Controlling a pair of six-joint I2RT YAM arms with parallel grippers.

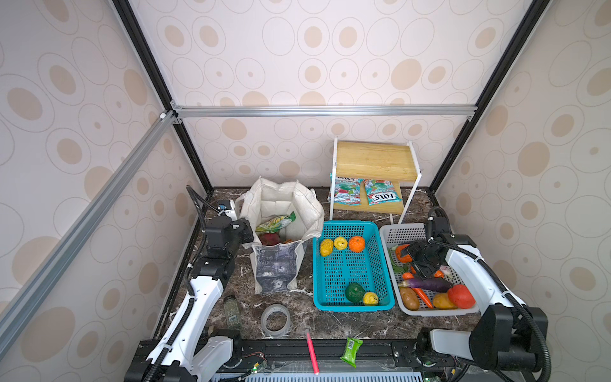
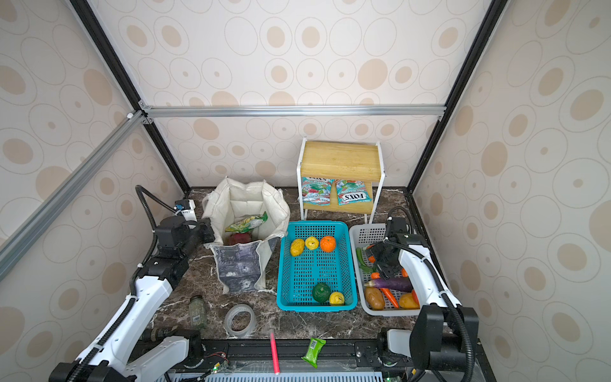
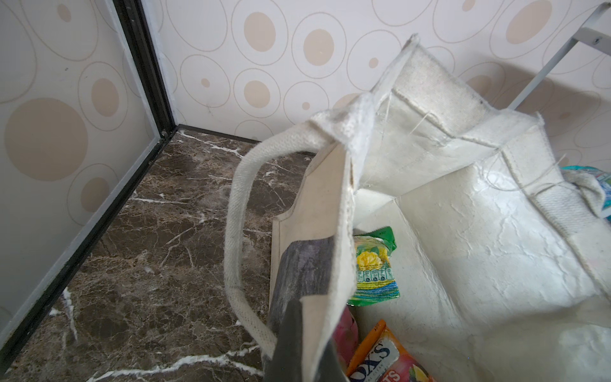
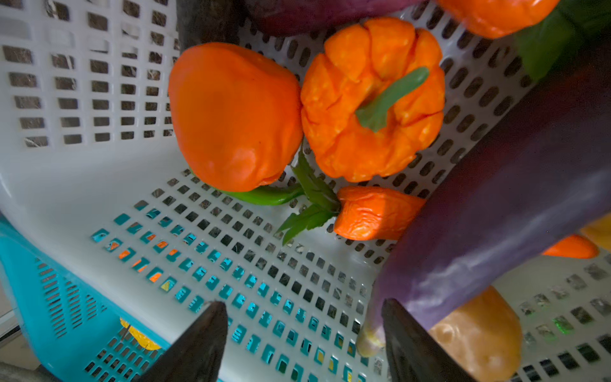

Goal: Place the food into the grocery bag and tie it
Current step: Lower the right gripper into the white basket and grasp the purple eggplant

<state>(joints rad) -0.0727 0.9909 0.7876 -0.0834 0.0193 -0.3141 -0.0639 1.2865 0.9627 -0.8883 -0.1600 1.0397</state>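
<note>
Right wrist view: right gripper (image 4: pixel 302 307) hangs spread and empty over the white basket (image 4: pixel 82 185), the eggplant (image 4: pixel 496 215) tip just beside one jaw — its length running across the basket. Left gripper (image 1: pixel 246 233) pinches the bag (image 1: pixel 281 268) at its left rim — apparently holding it open.

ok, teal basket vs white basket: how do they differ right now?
The teal basket holds five roundish pieces in two loose groups; the white basket is crowded, with long pieces too, such as a purple eggplant. The right tool, open, reaches into the white basket; nothing reaches into the teal basket. Shared: both are perforated rectangular plastic, side by side on the marble table.
</note>
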